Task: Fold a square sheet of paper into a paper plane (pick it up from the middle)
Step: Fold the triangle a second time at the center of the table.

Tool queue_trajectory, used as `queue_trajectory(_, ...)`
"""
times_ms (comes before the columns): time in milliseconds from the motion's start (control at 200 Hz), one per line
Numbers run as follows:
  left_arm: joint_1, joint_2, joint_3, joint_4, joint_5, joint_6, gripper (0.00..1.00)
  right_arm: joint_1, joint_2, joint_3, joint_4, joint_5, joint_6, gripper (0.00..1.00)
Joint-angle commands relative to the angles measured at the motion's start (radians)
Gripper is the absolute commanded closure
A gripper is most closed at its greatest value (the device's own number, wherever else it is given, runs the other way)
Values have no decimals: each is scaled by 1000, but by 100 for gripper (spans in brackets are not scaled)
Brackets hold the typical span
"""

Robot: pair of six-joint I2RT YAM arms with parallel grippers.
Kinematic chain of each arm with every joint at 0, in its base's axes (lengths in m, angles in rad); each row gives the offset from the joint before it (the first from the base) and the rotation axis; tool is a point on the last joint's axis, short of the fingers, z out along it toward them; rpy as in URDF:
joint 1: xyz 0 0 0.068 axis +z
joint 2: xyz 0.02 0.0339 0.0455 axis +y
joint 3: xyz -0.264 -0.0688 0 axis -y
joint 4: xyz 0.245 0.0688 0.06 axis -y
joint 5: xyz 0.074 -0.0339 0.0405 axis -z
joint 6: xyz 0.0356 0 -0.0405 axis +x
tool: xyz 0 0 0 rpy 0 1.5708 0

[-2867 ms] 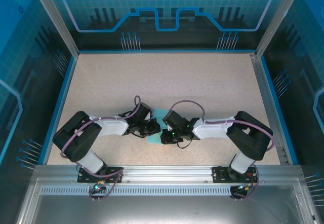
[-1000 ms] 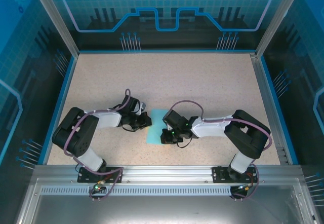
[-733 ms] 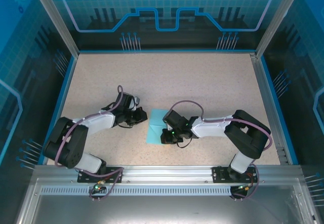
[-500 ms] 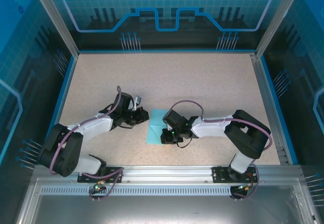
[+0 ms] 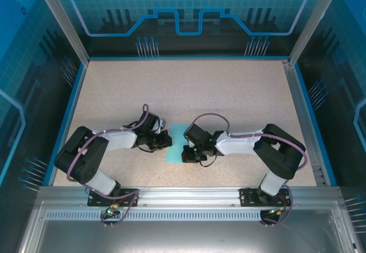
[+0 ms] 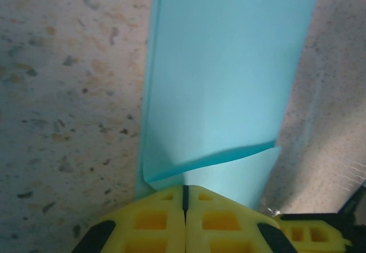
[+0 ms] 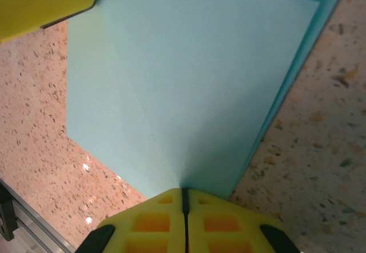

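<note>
Right hand (image 5: 187,151) clenched, fingertips pressed on the right edge of the square sheet of paper (image 5: 175,149), sheet partly folded, lying on the speckled table (image 5: 229,93) between both hands, left hand (image 5: 166,139) clenched at its left edge, one flap curling up there.

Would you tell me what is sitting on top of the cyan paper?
The shut left claw and shut right claw meet its opposite edges; the paper beneath their tips is covered.

Edges of square sheet of paper (image 5: 174,151) beneath left gripper (image 5: 168,139) and right gripper (image 5: 186,150), creases perhaps indistinct overhead.
</note>
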Motion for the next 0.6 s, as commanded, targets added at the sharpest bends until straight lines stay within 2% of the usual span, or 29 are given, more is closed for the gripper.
queue_trajectory(0,-4,39,22,7,-41,5,96,6,15,-35,-209,46,-13,93)
queue_trajectory(295,-4,51,13,-17,-64,1,97,17,-56,73,-150,78,-53,93)
queue_trajectory(595,-4,58,7,-32,-66,0,97,0,15,149,-56,107,-49,93)
